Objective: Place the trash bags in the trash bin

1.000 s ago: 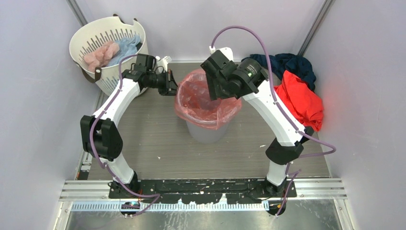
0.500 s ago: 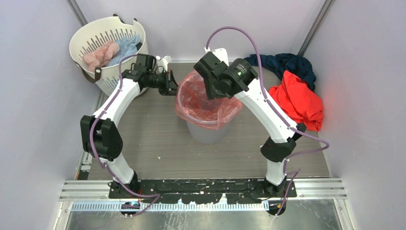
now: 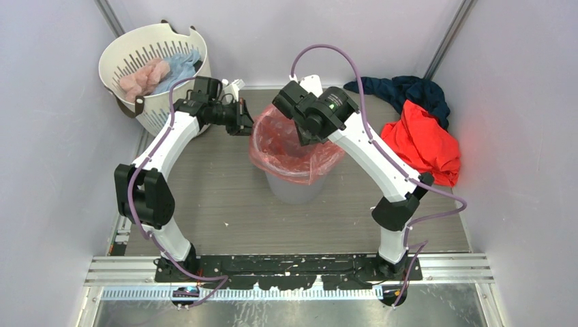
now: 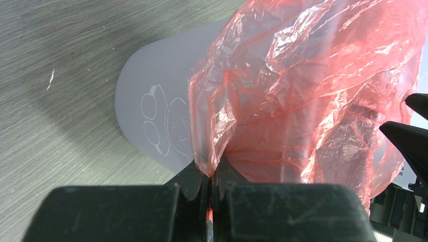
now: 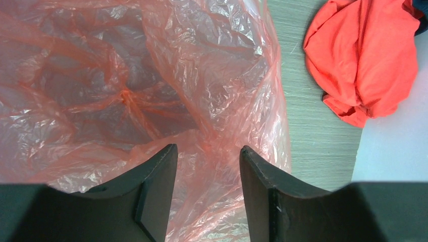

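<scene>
1. Bag [image 3: 286, 162] lines bin [image 3: 293, 194], centre frame, rim draped over the edge.
2. Left fingers [image 4: 194, 176] pinched on rim film.
3. Right fingers [image 5: 159, 169] half apart over rim, gripping nothing.
4. To do: seat rim evenly, I judge.

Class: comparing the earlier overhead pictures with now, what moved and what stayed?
The right tool, open, turned a little in the overhead view, its fingers still over the red trash bag lining the grey trash bin. The left tool stayed shut on the bag's rim; bin and laundry basket did not move.
</scene>
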`<state>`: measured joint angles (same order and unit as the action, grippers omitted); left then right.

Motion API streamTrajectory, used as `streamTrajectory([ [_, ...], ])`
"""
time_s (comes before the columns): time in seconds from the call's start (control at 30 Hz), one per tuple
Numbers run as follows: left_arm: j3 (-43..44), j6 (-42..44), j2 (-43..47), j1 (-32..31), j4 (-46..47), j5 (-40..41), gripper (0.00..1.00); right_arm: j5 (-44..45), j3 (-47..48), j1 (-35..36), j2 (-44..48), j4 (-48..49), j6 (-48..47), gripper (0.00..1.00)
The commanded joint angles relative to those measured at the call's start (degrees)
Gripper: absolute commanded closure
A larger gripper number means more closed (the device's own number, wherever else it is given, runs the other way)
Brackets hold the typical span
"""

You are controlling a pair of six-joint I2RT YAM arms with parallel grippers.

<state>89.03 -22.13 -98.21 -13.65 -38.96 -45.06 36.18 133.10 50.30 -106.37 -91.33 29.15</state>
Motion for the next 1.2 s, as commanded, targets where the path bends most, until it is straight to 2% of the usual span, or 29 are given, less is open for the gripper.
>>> streamTrajectory([
  [0.0, 0.3, 0.2, 2.0, -0.4, 2.1, -2.1, 0.99, 3.1, -2.0, 0.0, 4.5, -8.4, 1.2, 0.47],
  [0.2, 0.3, 0.2, 1.8, -0.4, 2.1, -1.9, 0.99, 3.5, -5.3, -1.1, 6.8, -8.4, 1.3, 0.5],
  [0.23, 0.4, 0.2, 1.8, -0.4, 2.1, -1.9, 0.99, 3.5, -5.7, -1.5, 7.8, -8.4, 1.3, 0.56],
  [0.4, 0.3, 0.2, 1.8, -0.4, 2.1, -1.8, 0.99, 3.5, -6.4, -2.3, 9.0, -8.4, 1.1, 0.73],
  [0.53, 0.3, 0.1, 1.8, -0.4, 1.9, -1.6, 0.99, 4.0, -6.9, -2.8, 10.2, -8.4, 1.3, 0.98],
  [0.77, 0.4, 0.2, 1.9, -0.4, 1.7, -1.3, 1.0, 3.8, -12.9, -3.2, 14.4, -7.1, 2.7, 0.99],
  [1.17, 0.0, 0.3, 1.9, -0.4, 1.5, -1.0, 0.99, -1.9, -35.8, -3.5, 26.6, 9.0, 6.6, 0.99],
])
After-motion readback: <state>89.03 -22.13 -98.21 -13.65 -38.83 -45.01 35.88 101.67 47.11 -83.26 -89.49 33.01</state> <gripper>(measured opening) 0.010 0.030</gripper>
